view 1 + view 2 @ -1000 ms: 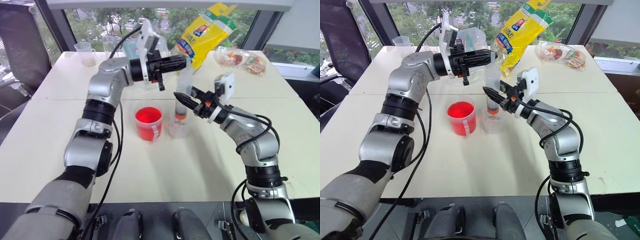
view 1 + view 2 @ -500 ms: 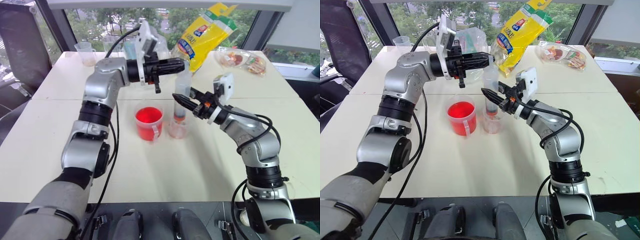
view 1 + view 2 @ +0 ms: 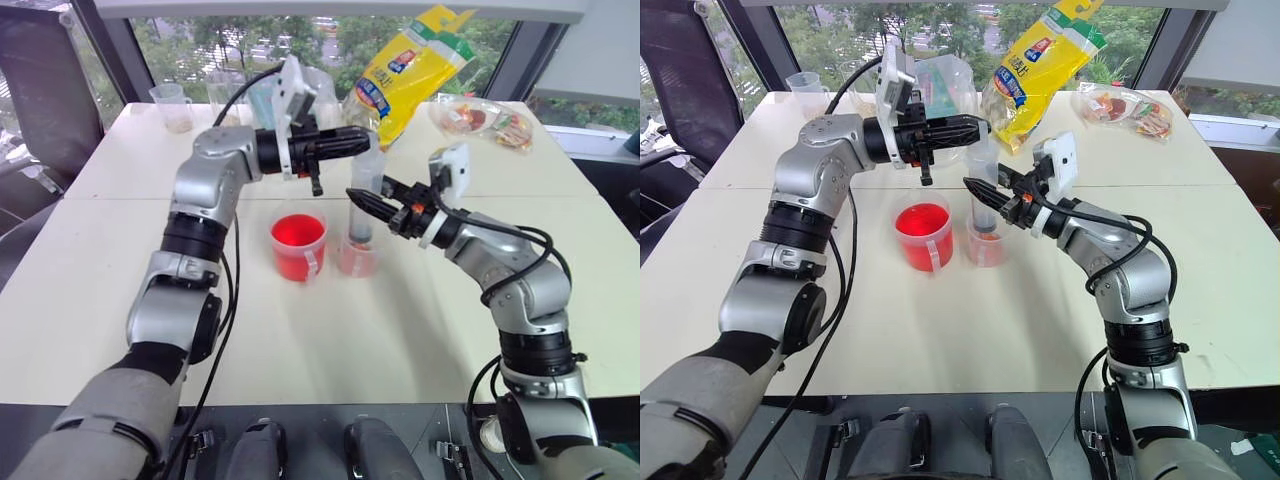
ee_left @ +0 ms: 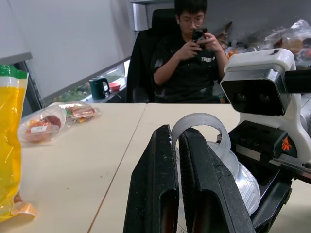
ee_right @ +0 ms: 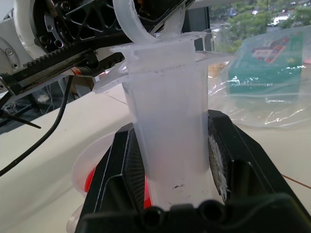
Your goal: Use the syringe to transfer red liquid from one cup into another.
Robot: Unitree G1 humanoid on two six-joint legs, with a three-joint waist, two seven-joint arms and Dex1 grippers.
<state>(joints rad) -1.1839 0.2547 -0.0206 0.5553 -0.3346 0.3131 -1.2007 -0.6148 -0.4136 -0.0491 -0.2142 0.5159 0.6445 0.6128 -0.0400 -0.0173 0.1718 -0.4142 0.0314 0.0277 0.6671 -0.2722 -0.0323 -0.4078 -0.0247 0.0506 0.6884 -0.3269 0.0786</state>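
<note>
At the middle of the white bench (image 3: 330,330) we see the syringe (image 3: 364,195) standing upright, its lower end down inside the small cup (image 3: 357,257), which holds a shallow layer of red liquid (image 3: 357,262). Our right claw (image 3: 358,200) reaches in from the right, clenched on the syringe barrel; the right wrist view shows a black finger (image 5: 127,167) pressed flat against each side of the clear barrel. Our left claw (image 3: 366,133) comes in level from the left, above the right one, and is clenched on the plunger ring (image 4: 200,127) at the top of the syringe, with the ring showing past the closed fingertips in the left wrist view. Just left of the small cup, close beside it, stands the handled cup (image 3: 298,246), filled with the same red liquid, its handle turned toward the near edge. At the far side of the bench lie a yellow bag (image 3: 410,68) propped upright, clear packs of food (image 3: 483,117) to the far right, and clear beakers (image 3: 172,106) at the far left. In the left wrist view a person (image 4: 190,58) sits beyond the bench holding a phone.
</note>
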